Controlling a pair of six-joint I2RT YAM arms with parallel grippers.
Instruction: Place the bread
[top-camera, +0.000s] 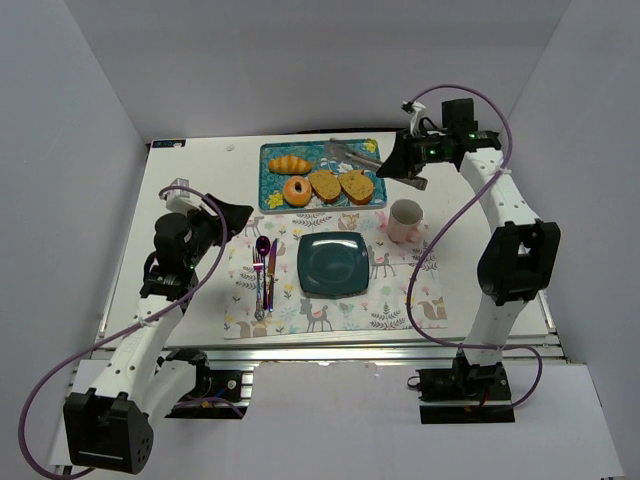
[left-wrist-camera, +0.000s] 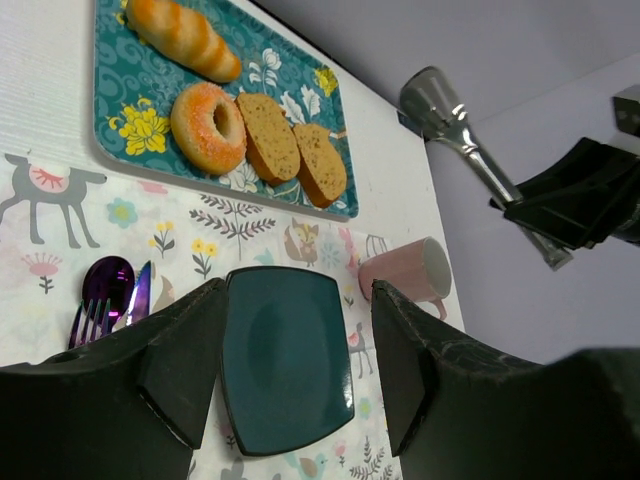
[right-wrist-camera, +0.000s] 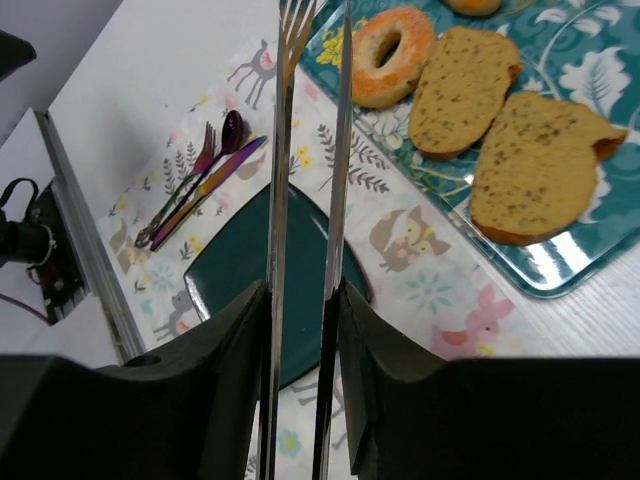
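Observation:
Two brown bread slices (top-camera: 325, 185) (top-camera: 357, 186) lie side by side on the teal patterned tray (top-camera: 272, 150), right of a sugared donut (top-camera: 297, 190). My right gripper (top-camera: 405, 160) is part open around metal tongs (top-camera: 355, 155) that reach out over the tray's back right. In the right wrist view the two tong arms (right-wrist-camera: 280, 150) run between my fingers (right-wrist-camera: 365, 330), their tips slightly apart with nothing in them, and the slices (right-wrist-camera: 463, 88) lie to the right. My left gripper (top-camera: 235, 215) hangs open above the placemat's left edge, with the dark teal plate (left-wrist-camera: 285, 360) seen between its fingers.
A striped roll (top-camera: 290, 164) lies at the tray's back left. The square plate (top-camera: 333, 263) sits on the animal-print placemat (top-camera: 400, 310). A pink mug (top-camera: 405, 220) stands right of the plate, below the tray. Purple cutlery (top-camera: 264, 275) lies left of the plate.

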